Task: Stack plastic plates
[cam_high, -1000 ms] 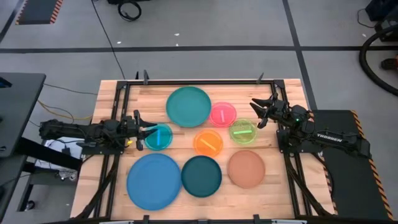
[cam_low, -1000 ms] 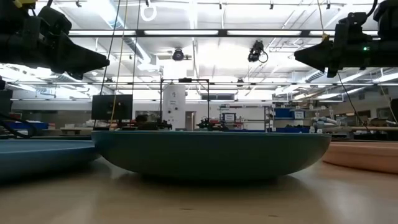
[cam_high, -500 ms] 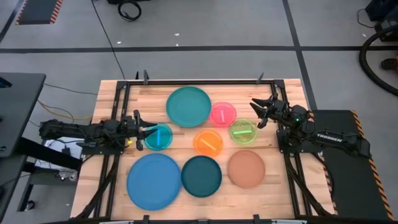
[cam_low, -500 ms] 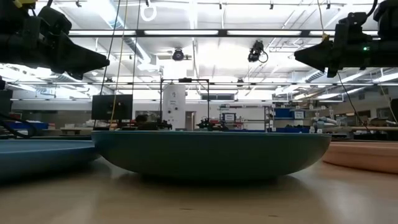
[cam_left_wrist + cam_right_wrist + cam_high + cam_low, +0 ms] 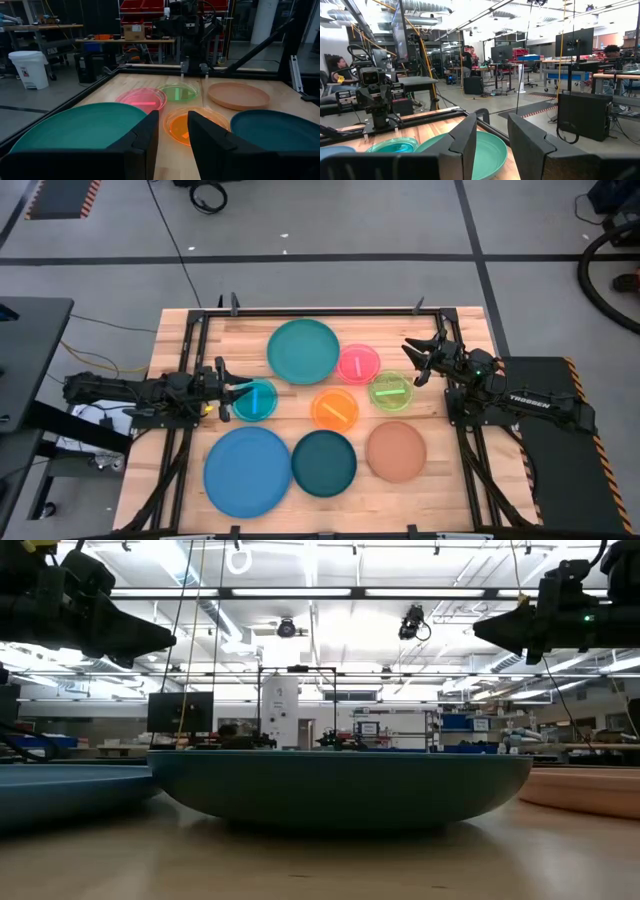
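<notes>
Eight round plates lie flat and apart on the wooden table. They are large teal point(image 5: 303, 350), pink point(image 5: 358, 364), green point(image 5: 391, 391), orange point(image 5: 335, 410), cyan point(image 5: 257, 400), large blue point(image 5: 248, 470), dark teal point(image 5: 324, 463) and brown point(image 5: 396, 451). My left gripper point(image 5: 227, 388) is open and hovers at the cyan plate's left edge, facing right; its wrist view point(image 5: 173, 116) looks over the orange plate point(image 5: 182, 125). My right gripper point(image 5: 411, 364) is open and hangs above the table by the green plate's far right side. Its wrist view point(image 5: 492, 119) faces the large teal plate point(image 5: 487, 142).
A black frame rail point(image 5: 320, 310) runs along the table's far edge, and arm mounts stand at both sides. In the low view the dark teal plate point(image 5: 340, 785) fills the front, with the blue plate point(image 5: 60, 790) to its left and the brown plate point(image 5: 590, 790) to its right. People sit in the room beyond.
</notes>
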Robot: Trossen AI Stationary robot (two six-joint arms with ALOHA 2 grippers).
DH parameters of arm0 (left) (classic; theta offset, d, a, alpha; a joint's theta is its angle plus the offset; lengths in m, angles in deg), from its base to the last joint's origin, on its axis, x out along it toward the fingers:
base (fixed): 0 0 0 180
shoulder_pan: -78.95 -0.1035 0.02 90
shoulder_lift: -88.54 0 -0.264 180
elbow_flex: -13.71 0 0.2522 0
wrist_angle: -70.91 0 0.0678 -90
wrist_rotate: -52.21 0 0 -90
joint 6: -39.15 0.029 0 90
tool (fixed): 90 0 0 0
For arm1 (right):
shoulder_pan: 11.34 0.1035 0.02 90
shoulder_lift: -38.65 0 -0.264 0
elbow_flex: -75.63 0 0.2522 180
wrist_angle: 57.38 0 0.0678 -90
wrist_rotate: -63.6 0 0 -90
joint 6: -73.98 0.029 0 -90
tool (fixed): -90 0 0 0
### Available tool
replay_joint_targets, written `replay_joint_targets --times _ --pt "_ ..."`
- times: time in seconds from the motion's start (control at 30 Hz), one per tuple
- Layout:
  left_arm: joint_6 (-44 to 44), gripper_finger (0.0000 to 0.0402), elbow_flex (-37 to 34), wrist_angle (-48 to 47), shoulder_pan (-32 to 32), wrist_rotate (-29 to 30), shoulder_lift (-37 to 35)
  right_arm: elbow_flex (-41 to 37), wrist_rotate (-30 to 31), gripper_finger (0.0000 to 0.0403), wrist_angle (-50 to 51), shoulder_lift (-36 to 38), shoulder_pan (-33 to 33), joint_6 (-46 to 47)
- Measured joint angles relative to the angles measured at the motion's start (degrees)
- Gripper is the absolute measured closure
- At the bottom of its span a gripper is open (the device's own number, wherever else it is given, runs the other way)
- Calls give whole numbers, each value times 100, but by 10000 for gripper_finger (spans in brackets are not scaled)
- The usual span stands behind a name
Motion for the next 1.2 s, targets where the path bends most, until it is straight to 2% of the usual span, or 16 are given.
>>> replay_joint_targets --times 0.87,1.0,1.2 --pt "-17 290 -2 30 2 -2 0 1 2 282 -1 -1 1 0" --pt "-921 290 -1 283 -5 3 0 -2 2 282 -4 2 1 -2" --pt "-1058 290 -2 1016 -41 7 -2 1 391 282 -791 2 -1 -63"
